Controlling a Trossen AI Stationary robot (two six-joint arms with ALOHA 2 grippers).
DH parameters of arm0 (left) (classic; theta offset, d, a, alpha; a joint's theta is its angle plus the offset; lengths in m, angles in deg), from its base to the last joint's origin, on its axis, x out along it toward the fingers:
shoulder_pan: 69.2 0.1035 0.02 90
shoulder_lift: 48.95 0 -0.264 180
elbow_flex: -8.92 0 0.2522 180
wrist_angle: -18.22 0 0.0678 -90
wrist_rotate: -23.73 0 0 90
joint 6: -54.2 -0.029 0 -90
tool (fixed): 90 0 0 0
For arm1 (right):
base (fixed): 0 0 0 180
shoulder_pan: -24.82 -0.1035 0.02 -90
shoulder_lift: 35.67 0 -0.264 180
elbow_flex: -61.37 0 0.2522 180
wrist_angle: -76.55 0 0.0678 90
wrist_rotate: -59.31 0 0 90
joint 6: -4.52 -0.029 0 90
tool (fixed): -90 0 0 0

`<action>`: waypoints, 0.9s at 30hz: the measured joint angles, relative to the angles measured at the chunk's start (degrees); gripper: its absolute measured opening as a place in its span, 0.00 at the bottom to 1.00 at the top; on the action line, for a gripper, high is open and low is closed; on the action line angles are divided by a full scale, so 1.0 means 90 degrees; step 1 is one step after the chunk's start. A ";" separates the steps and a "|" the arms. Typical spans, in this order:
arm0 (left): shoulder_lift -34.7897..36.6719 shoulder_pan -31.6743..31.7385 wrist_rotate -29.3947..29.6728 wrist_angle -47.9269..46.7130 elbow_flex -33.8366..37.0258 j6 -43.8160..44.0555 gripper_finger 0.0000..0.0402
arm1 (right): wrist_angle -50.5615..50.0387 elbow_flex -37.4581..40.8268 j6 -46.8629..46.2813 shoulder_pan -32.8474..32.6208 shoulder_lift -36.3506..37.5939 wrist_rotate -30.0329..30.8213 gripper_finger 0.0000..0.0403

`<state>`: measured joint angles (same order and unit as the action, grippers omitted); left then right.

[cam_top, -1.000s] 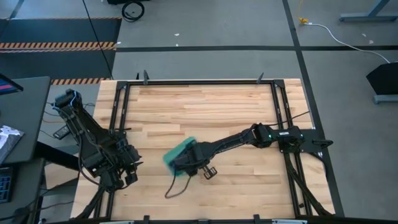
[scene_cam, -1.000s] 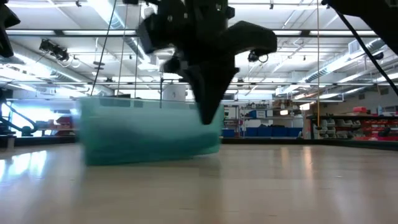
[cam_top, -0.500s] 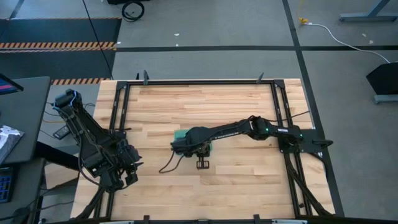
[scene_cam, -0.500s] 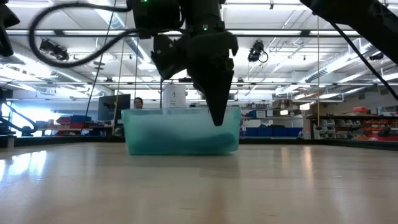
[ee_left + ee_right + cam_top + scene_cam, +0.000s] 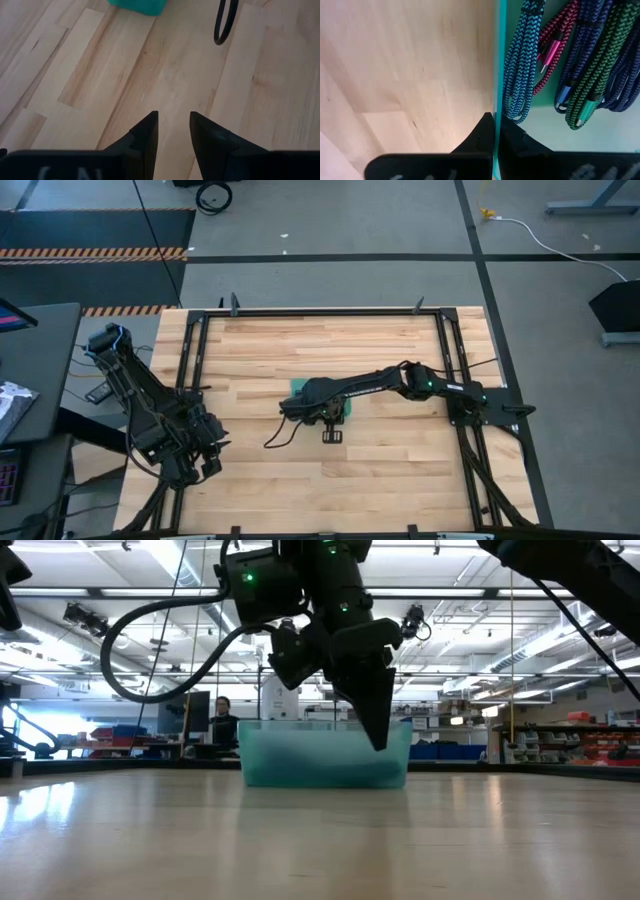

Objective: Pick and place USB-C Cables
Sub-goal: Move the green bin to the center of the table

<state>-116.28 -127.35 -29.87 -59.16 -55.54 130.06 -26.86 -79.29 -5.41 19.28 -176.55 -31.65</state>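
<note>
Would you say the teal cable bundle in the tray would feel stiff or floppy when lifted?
Probably floppy: the teal cable bundle in the tray is braided loops that would likely sag. Its woven braid looks grippy rather than slippery.

1. Two dark, near-black arms of jointed segments, mounted on black frame rails at the table's sides.
2. Left arm: bulky black links, a light blue-white patch at its outer end, thin dark cables along the base.
3. Right arm: slimmer black links, a small green light near the elbow, white lettering on the base segment.
4. A black cable looping out from the right wrist housing, with green lights glowing on that housing.
5. Left gripper: two matte black wedge-shaped fingers tapering to points.
6. Right gripper: the same black pointed fingers, with pale lettering on the block behind them.
</note>
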 joint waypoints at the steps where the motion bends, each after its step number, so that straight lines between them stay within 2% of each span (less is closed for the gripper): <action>1: 0.0000 0.0000 -0.0002 0.0000 0.0000 0.0000 0.29 | 0.0000 0.0006 0.0028 0.0000 0.0000 0.0008 0.01; 10: 0.0000 0.0000 0.0000 0.0056 0.0000 0.0002 0.29 | 0.0034 0.0018 0.0054 0.0000 -0.0015 0.0052 0.03; 21: 0.0000 0.0000 -0.0002 0.0062 0.0000 -0.0005 0.29 | 0.0085 0.0037 0.0060 -0.0065 -0.0061 0.0008 0.18; 27: 0.0000 0.0016 -0.0002 0.0056 0.0000 -0.0034 0.29 | -0.0026 -0.0508 -0.0011 -0.0078 -0.0039 0.0032 0.22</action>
<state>-116.28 -127.20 -29.89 -58.65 -55.54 129.75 -27.09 -83.86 -5.51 18.58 -176.90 -31.36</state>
